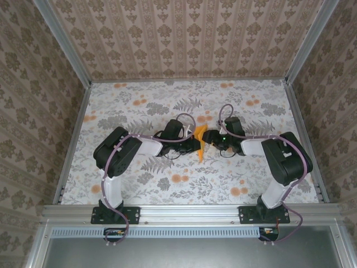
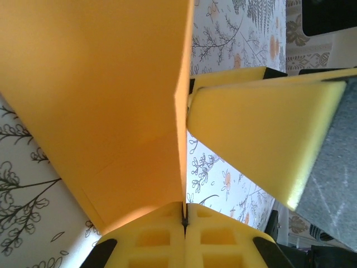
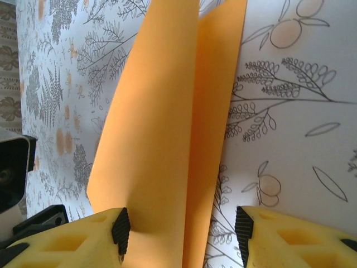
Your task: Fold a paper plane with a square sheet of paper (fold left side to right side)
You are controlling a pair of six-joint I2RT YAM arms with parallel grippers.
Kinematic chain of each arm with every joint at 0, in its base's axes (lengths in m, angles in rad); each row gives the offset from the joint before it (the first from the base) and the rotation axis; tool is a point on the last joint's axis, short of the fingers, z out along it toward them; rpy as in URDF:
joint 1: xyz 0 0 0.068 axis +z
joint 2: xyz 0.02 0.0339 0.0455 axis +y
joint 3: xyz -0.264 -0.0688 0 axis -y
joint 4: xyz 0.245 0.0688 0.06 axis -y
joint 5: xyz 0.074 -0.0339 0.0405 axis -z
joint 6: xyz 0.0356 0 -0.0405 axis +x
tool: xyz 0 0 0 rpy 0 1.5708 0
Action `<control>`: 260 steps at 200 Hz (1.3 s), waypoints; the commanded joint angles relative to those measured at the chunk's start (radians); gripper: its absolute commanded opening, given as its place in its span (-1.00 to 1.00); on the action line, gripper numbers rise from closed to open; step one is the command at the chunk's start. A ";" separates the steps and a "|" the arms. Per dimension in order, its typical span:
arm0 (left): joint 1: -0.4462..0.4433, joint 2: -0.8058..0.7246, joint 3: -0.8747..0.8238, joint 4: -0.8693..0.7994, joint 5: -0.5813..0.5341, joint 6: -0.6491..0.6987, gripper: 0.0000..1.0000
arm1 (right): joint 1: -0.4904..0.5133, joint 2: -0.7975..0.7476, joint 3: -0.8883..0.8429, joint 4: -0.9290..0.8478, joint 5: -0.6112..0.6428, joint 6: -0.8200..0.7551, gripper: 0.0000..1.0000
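the orange paper point(image 1: 200, 144) stands half-folded above the surface point(image 1: 167, 100), pinched in the closed left claw point(image 2: 183, 211), the right claw point(image 3: 181, 226) gaping around it; pressing the crease flat seems left.

We read the orange paper point(image 3: 162, 128) as thin matt stock, smooth, with one sharp crease. Left hand point(image 2: 184, 220) fingers point(image 2: 223, 240) look like matt yellow moulded plastic; the grey pad point(image 2: 334, 167) nearby looks rough, felt-like. Desk point(image 1: 139, 184) cover is a matt printed sheet, frame rail point(image 1: 189, 211) brushed metal, arm shells point(image 1: 117, 153) slightly glossy black plastic.
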 commanded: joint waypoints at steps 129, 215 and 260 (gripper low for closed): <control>0.015 0.013 -0.021 0.021 0.011 -0.020 -0.57 | 0.010 0.113 0.103 -0.135 0.048 0.004 -0.22; 0.062 -0.089 -0.072 0.018 0.011 -0.001 -0.28 | 0.013 0.126 0.107 -0.130 0.046 0.006 -0.24; 0.104 -0.109 -0.056 0.002 0.031 0.006 -0.08 | 0.013 0.130 0.109 -0.127 0.043 0.006 -0.25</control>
